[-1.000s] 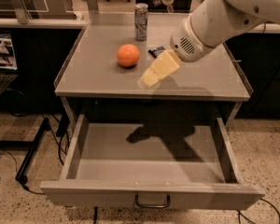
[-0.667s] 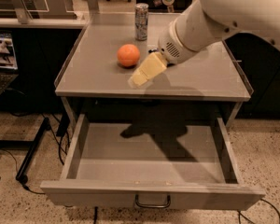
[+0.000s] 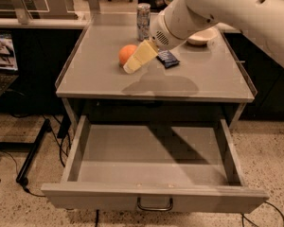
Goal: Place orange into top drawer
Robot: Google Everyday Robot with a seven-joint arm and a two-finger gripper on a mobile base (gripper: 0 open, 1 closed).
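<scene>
The orange (image 3: 127,54) sits on the grey cabinet top (image 3: 99,74), left of centre. My gripper (image 3: 132,66), with pale yellow fingers, hangs from the white arm (image 3: 199,13) and its tip is right beside the orange on its right front side, partly covering it. The top drawer (image 3: 151,200) is pulled wide open below the cabinet top, its inside bare, with a curved metal handle (image 3: 154,206) at the front centre.
A drink can (image 3: 143,21) stands at the back of the top. A dark blue packet (image 3: 168,58) lies right of the gripper. A cream bowl (image 3: 202,36) sits at the back right. Black stands and cables lie on the floor at left.
My gripper has moved left across the cabinet top, from right of the orange to right against it. The orange and drawer have not moved.
</scene>
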